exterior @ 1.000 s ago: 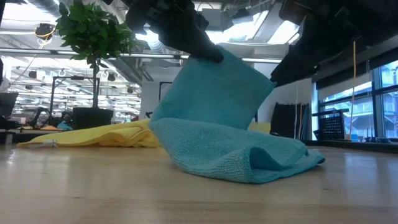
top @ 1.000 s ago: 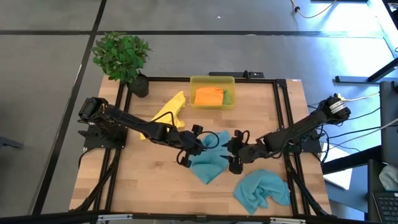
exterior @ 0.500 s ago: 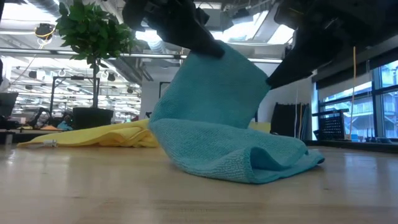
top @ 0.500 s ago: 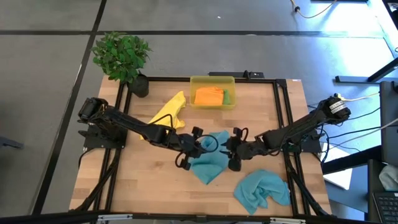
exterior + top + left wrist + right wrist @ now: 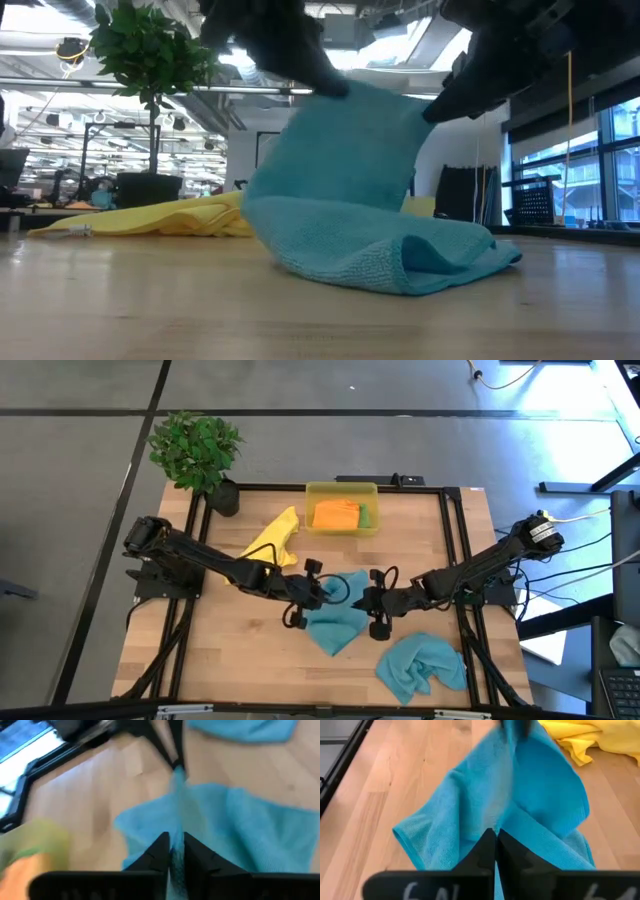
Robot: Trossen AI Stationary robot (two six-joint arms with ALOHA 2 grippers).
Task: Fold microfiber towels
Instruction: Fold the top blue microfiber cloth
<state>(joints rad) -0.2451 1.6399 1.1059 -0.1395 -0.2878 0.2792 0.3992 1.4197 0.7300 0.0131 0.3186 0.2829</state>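
The left gripper (image 5: 322, 592) and the right gripper (image 5: 368, 600) each pinch one top corner of a teal towel (image 5: 335, 622) at mid-table, fingers closed on the cloth. It hangs between them, its lower part bunched on the table (image 5: 230, 650). A second teal towel (image 5: 420, 665) lies crumpled near the front right. One yellow towel (image 5: 272, 540) lies beside the yellow bin (image 5: 341, 491), which holds one orange towel (image 5: 336, 513) and one green towel (image 5: 365, 514).

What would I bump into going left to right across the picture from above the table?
Potted plant → yellow towel → left claw → right claw → crumpled teal towel near the table's right side.
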